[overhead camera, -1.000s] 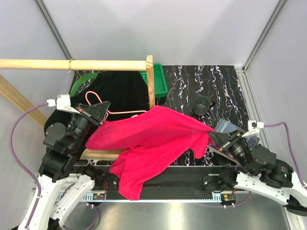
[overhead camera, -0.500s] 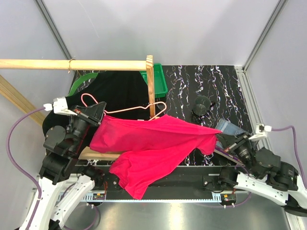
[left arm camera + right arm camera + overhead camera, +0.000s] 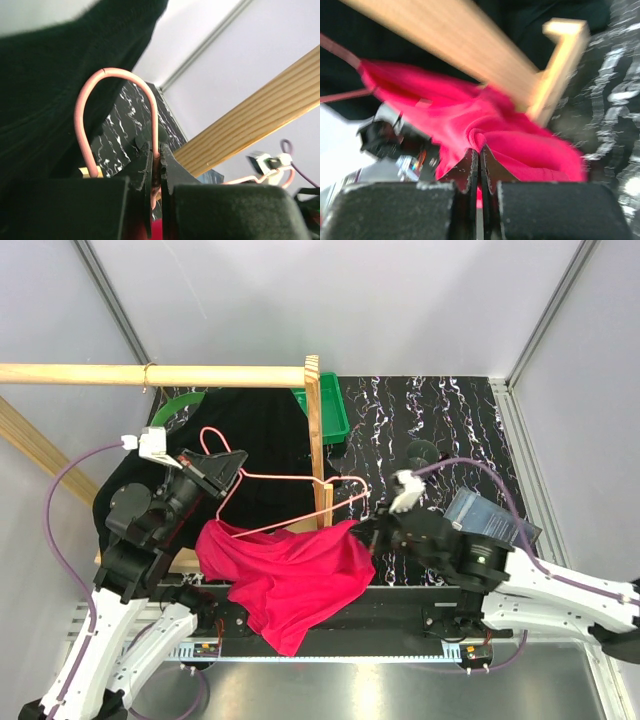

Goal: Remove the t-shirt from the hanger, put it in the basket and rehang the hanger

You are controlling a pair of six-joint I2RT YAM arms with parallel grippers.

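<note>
Red t-shirt bunched low at near desk edge, hem hanging past front. Right wrist view blurred, folds hard to read. Upper left corner meets pink wire hanger; whether hooked on it, cannot tell. Right tool clamped tight on shirt fold. Left tool pinched on hanger neck below hook. Behind: black garment, wooden rack post, green bin.

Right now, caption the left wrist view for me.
Left tool grips the pink hanger at its hook, black cloth behind.
</note>
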